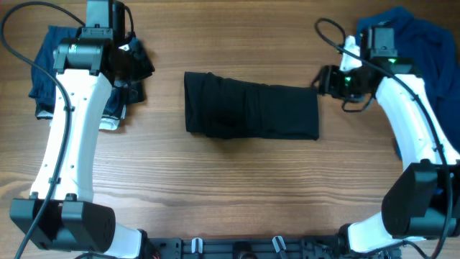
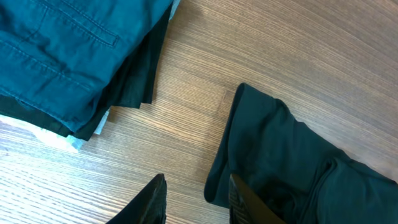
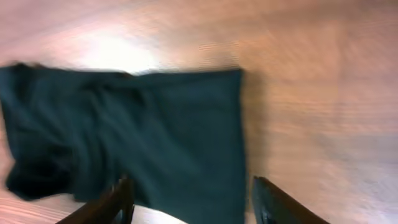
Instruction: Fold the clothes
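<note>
Black folded shirt (image 1: 251, 114) is laid flat in the middle of the table (image 1: 237, 194). Right gripper (image 3: 189, 202) and left gripper (image 2: 196, 205) are held apart, empty. Right arm is best lifted straight up, so the fold is not dragged.

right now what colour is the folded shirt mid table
The shirt is plain black, seen best in the overhead view.

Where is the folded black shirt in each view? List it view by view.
Overhead: black shirt, middle of the wooden table.
Left wrist: black shirt, lower right.
Right wrist: black shirt, left and centre, blurred.
Shared landmark: the wood grain around it.
</note>
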`<action>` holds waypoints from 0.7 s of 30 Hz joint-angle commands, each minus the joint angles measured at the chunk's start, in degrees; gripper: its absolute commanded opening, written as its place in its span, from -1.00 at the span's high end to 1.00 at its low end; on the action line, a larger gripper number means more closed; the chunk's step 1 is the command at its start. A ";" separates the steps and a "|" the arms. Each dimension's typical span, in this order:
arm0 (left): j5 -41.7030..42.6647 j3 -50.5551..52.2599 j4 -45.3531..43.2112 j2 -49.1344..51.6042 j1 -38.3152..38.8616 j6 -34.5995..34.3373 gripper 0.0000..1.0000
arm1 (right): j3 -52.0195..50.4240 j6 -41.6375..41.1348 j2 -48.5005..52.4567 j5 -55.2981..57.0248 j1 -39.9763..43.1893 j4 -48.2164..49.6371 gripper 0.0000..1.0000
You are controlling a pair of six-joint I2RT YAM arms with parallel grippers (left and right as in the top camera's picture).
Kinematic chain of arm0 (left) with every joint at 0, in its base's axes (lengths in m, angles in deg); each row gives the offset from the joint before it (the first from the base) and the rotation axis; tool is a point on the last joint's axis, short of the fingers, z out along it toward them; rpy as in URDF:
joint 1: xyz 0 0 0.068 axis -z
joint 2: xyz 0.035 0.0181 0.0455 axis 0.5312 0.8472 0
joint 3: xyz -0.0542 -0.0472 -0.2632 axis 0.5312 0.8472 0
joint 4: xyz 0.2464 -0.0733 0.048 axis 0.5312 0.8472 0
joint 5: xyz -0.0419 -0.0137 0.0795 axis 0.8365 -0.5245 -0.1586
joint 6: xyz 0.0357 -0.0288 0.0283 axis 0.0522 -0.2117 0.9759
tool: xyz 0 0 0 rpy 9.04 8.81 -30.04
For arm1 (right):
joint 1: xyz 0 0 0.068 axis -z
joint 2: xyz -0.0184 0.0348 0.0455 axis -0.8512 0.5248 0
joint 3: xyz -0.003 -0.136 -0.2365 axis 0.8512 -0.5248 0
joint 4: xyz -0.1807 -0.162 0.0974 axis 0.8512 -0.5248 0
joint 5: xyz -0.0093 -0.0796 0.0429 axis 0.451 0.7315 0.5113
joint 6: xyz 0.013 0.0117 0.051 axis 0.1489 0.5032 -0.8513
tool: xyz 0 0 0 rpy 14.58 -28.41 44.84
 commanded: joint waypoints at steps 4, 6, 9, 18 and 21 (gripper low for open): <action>-0.52 -0.04 0.07 0.35 -0.26 -0.79 0.35 | -9.16 3.13 3.08 1.66 0.96 5.31 -0.06; -0.52 -0.04 0.33 0.35 -0.26 -0.76 0.35 | -11.85 2.71 4.07 1.64 0.96 9.66 -0.20; -0.52 -0.04 0.72 0.35 -0.26 -0.76 0.35 | -15.45 1.60 5.38 0.61 0.96 16.22 -0.18; -0.52 -0.04 0.79 0.35 -0.26 -0.76 0.34 | -18.78 1.86 8.55 -3.80 0.96 26.18 -0.18; -0.52 -0.04 0.96 0.35 -0.26 -0.76 0.34 | -18.78 1.79 10.40 -5.68 0.90 26.80 -0.15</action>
